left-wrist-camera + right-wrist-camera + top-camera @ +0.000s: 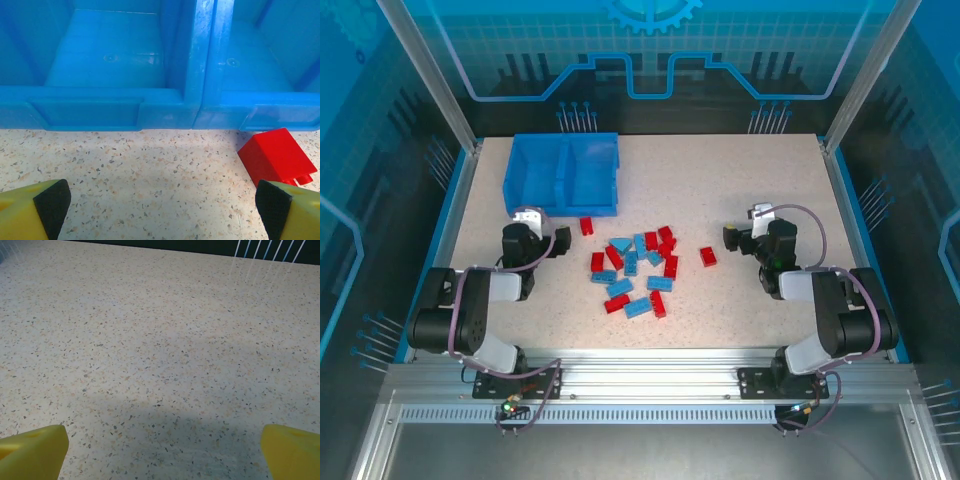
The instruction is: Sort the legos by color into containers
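Several red and light blue legos [635, 270] lie scattered at the middle of the table. One red lego [586, 226] lies apart, just in front of the blue bin [563, 190]. Both of the bin's containers, split by a divider [200, 55], look empty. My left gripper [542, 228] stands open before the bin's front wall [100, 107]. Bare table lies between its fingers [50, 205], and the red lego [277, 155] sits by its right finger. My right gripper [748, 225] is open over bare table [160, 365], to the right of the pile.
The speckled table [770, 170] has open room at the right and back right. Metal posts [450, 90] and a blue rim [845, 200] frame it. A red lego [708, 256] lies between the pile and my right gripper.
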### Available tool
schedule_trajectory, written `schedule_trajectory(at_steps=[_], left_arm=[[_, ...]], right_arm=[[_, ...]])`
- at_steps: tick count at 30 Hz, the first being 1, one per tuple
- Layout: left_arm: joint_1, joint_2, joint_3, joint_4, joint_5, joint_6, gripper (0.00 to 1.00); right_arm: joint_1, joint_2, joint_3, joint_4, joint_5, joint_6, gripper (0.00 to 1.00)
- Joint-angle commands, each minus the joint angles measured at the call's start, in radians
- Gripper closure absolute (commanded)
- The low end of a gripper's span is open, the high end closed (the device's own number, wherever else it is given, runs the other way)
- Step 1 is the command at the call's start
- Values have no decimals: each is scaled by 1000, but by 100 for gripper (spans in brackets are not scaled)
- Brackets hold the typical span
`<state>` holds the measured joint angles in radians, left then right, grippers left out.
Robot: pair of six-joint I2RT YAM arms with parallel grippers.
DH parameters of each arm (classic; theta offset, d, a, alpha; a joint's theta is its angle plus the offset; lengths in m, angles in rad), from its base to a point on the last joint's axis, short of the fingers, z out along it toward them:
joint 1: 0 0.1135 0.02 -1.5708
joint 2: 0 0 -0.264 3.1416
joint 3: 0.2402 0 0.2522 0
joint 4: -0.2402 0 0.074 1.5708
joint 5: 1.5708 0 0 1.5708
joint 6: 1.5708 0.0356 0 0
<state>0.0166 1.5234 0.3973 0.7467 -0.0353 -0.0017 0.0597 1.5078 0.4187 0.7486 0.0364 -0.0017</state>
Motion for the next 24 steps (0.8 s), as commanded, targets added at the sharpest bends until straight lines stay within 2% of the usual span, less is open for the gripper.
schedule_trajectory(at_steps=[1,18,21,24], left_arm=[[-3,-8,22,31,23,-6,1],[-3,-8,22,33,23,-6,1],[-9,-66,7,13,1,-4,1],[-56,-218,52,-228,-142,-44,1]], right_arm=[[-6,-3,14,5,-7,-14,0],[-7,-9,18,-2,-11,-13,0],[42,-140,95,-254,76,-28,0],[67,-285,213,-602,211,150,0]])
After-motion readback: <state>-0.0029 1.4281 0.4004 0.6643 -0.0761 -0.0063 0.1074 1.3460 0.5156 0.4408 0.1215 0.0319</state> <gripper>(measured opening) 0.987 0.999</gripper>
